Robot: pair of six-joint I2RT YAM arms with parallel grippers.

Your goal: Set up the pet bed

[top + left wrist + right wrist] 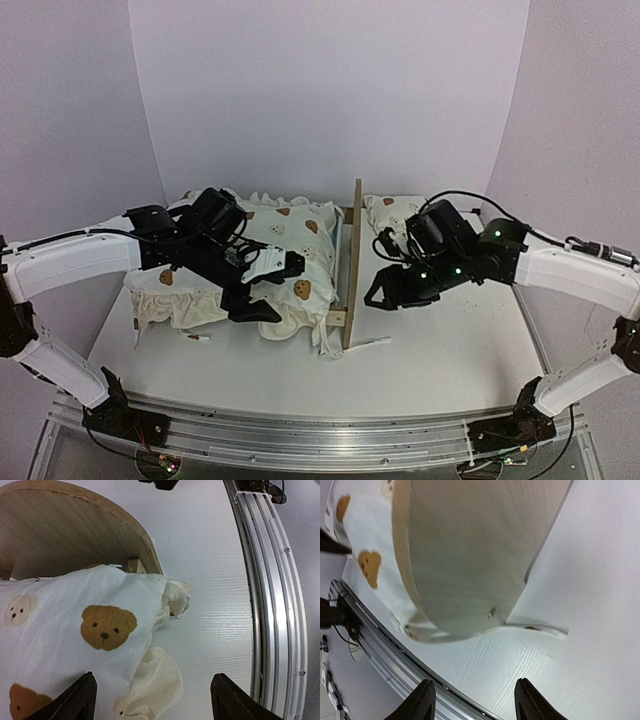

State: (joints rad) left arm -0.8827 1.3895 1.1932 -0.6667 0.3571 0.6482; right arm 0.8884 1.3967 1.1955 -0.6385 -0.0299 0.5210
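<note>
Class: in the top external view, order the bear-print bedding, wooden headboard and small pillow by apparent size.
1. Bear-print bedding, largest.
2. Wooden headboard and small pillow: too close to rank. The headboard shows edge-on as a thin strip; the pillow is partly hidden.

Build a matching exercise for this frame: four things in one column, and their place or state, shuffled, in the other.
Things:
1. pet bed headboard
2. bear-print bedding
3. small pillow
4. right gripper

Place or state:
A. jaws open, just right of the headboard, nearer side
B. heaped to the left of the headboard
C. standing upright on edge
D. lying right of the headboard, at the far side

Pairs: 1-C, 2-B, 3-D, 4-A
</note>
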